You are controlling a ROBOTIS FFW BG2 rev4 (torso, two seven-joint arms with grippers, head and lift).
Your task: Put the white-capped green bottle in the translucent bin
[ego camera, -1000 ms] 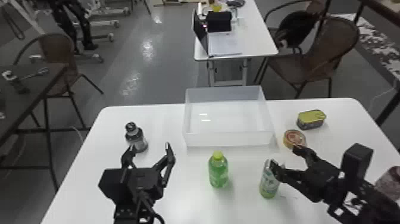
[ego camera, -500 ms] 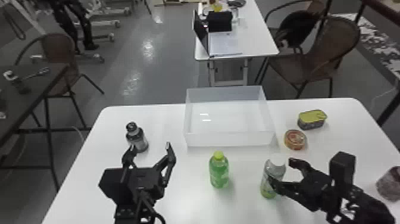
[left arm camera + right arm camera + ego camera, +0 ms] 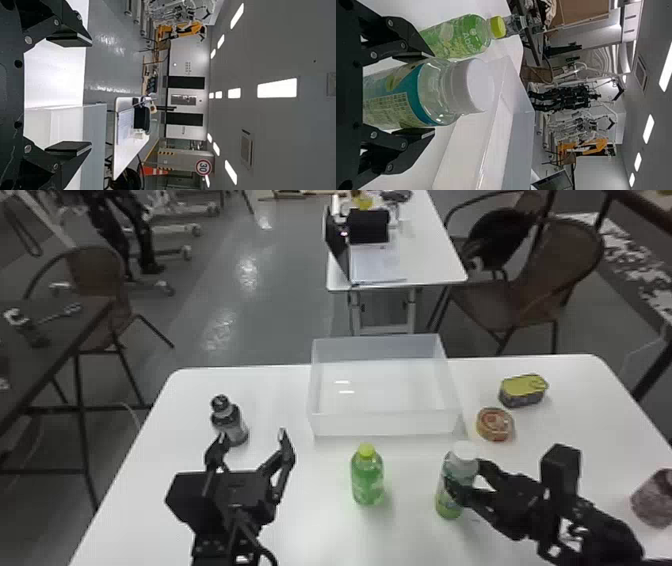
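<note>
While the right gripper (image 3: 462,474) is gripping the white-capped green bottle (image 3: 451,486) by its sides, the bottle is standing upright on the white table (image 3: 280,535), outside the translucent bin (image 3: 385,422) and in front of its right near corner. Right wrist view: both finger pads (image 3: 413,56) are pressing on opposite sides of the labelled body, just below the clear shoulder; the white cap (image 3: 480,85) is sitting on the neck. The teal-and-green label is covering most of the body, so fill level: cannot tell.

Translucent bin: rectangular, open-topped, standing at the far side of the table. Its inner floor is showing through the opening, and two bright streaks are shining on it.

Other containers, all standing on the table outside the bin. The yellow-capped green bottle (image 3: 367,480) is standing upright in front of the bin, between the two grippers. The dark-capped bottle (image 3: 231,425) is standing to the left of the bin, partly behind a finger of the left gripper (image 3: 251,436). To the right of the bin, the round tin (image 3: 495,424) is lying flat with its printed lid upward; the rectangular tin (image 3: 523,391) is resting just beyond, its yellow lid covering the contents.

Left gripper: its fingers are standing wide apart, holding nothing, on the near left side of the head view.
</note>
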